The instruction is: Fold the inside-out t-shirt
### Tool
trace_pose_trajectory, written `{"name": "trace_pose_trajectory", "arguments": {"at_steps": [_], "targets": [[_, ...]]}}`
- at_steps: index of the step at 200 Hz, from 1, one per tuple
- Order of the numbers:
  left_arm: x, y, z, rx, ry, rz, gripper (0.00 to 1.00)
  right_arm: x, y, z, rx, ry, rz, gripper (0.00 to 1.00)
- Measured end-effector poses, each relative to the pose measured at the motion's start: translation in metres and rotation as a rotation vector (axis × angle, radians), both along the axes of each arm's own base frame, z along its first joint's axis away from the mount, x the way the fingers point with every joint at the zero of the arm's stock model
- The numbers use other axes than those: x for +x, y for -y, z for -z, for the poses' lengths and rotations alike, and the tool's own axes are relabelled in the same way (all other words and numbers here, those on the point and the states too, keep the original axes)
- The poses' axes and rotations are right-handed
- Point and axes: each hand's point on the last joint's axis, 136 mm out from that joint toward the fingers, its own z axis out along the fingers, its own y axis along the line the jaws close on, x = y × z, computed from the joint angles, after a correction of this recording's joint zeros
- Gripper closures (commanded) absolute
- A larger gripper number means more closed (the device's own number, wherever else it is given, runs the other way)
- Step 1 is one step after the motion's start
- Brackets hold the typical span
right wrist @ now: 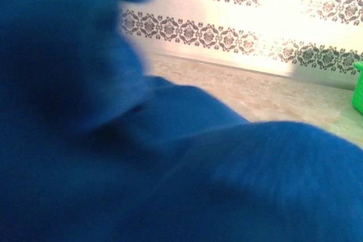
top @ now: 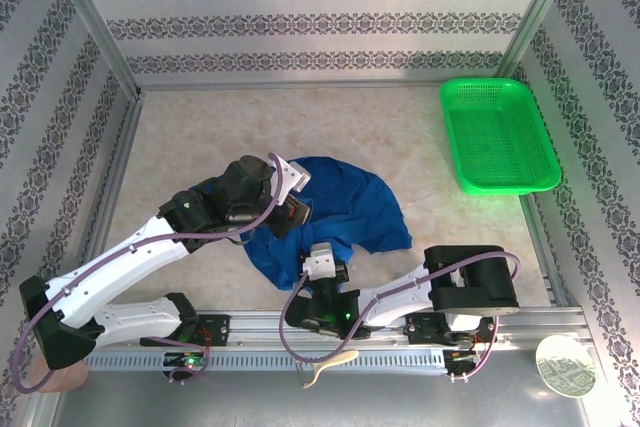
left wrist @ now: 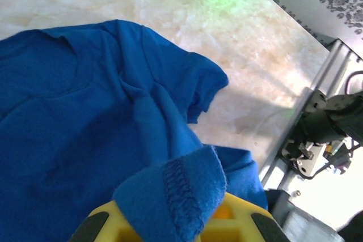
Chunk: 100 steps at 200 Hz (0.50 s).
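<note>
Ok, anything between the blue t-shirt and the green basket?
Nothing: in the top view, only bare marbled tabletop separates the t-shirt from the green basket.

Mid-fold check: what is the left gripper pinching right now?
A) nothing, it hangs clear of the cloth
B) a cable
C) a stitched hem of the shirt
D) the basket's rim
C: in the left wrist view the left gripper is shut on a stitched hem of the shirt, with the cloth folded between its yellow fingers.

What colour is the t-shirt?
Blue all over. The t-shirt shows best in the left wrist view.
</note>
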Motion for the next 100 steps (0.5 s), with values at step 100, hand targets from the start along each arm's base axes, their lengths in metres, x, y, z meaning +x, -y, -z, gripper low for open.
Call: {"name": "trace_pose_trajectory", "arguments": {"at_steps": [100], "targets": [[-0.007,0.001,-0.006,-0.038,0.008,0.027,1.0,0.007,-0.002,0.01,-0.006,-0.046,-0.022,1.0]]}}
